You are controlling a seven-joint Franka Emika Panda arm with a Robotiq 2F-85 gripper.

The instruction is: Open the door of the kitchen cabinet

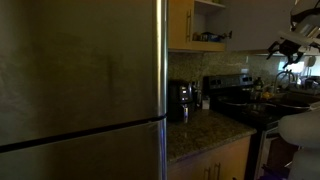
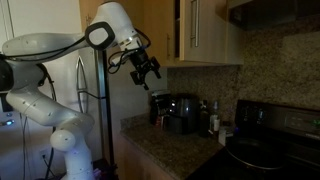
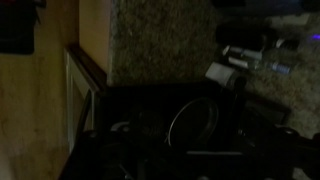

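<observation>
The kitchen cabinet (image 1: pixel 182 24) hangs above the counter, right of the fridge. Its right half stands open and shows a pale interior (image 1: pixel 210 22) with one shelf and some items. In an exterior view the cabinet (image 2: pixel 172 30) is seen at a slant, and the door (image 2: pixel 188 28) stands swung out from it. My gripper (image 2: pixel 147 70) hangs in free air, left of and below the cabinet, above the coffee maker (image 2: pixel 180 112). Its fingers look open and hold nothing. The wrist view is very dark and shows no fingers clearly.
A big steel fridge (image 1: pixel 80 90) fills the left. The granite counter (image 1: pixel 200 130) carries the coffee maker (image 1: pixel 180 100) and bottles. A black stove (image 2: pixel 270 135) stands beside it. The robot's white arm (image 2: pixel 22 60) stands on a stand at the left.
</observation>
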